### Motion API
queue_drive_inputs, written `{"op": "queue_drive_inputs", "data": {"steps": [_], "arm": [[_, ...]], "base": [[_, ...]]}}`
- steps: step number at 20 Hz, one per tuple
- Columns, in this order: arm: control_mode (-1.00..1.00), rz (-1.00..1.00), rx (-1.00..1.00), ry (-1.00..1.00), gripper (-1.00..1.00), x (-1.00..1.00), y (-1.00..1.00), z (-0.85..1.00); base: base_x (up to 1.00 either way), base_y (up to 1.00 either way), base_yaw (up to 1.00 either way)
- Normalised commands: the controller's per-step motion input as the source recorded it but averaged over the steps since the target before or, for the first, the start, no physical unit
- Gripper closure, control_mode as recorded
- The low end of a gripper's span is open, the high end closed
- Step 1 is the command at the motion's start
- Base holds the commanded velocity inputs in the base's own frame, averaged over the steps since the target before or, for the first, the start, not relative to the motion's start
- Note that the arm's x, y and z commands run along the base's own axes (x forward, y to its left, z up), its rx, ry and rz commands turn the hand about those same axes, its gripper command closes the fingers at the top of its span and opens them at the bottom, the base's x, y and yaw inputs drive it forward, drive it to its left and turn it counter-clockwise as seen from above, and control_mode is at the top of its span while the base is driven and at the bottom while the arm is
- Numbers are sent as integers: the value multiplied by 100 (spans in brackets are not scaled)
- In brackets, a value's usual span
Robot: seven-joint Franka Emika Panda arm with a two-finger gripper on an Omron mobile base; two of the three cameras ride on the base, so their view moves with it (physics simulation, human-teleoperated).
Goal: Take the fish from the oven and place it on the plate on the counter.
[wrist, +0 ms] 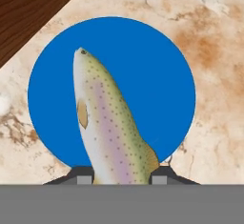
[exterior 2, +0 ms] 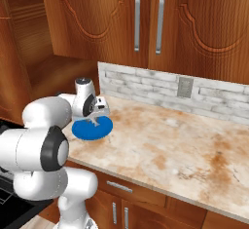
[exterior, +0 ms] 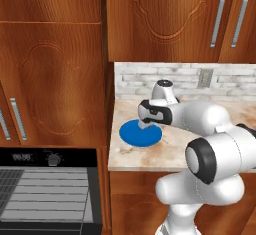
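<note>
The fish (wrist: 109, 123), speckled olive-silver with a pink stripe, lies between my two fingertips, head toward the top of the hand view. My gripper (wrist: 121, 173) is shut around its mid-body. Directly below it lies the round blue plate (wrist: 143, 61) on the beige marbled counter (wrist: 214, 99). From the base cameras, my gripper (exterior: 146, 125) hovers just over the plate (exterior: 135, 136) near the counter's left end, and the same gripper (exterior 2: 93, 121) stands above the plate (exterior 2: 83, 131). The black oven (exterior: 47, 189) stands open at lower left, with its wire racks showing.
A grey tiled backsplash with a wall outlet (exterior: 202, 78) runs behind the counter (exterior 2: 185, 150). Reddish wood cabinets hang above, and a tall cabinet (exterior: 55, 79) borders the counter's left side. The counter stretches bare to the right of the plate.
</note>
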Motion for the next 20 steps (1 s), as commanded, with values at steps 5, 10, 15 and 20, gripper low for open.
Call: {"op": "queue_drive_inputs", "data": {"steps": [5, 10, 15, 20], "arm": [[-100, 0, 0, 0, 100, 6, 0, -32], [-100, 0, 0, 0, 100, 12, 0, -28], [-100, 1, 0, 0, 100, 15, 2, -17], [-100, 5, 0, 0, 100, 7, 12, -10]], "base": [[0, 0, 0], [0, 0, 0], [0, 0, 0], [0, 0, 0]]}}
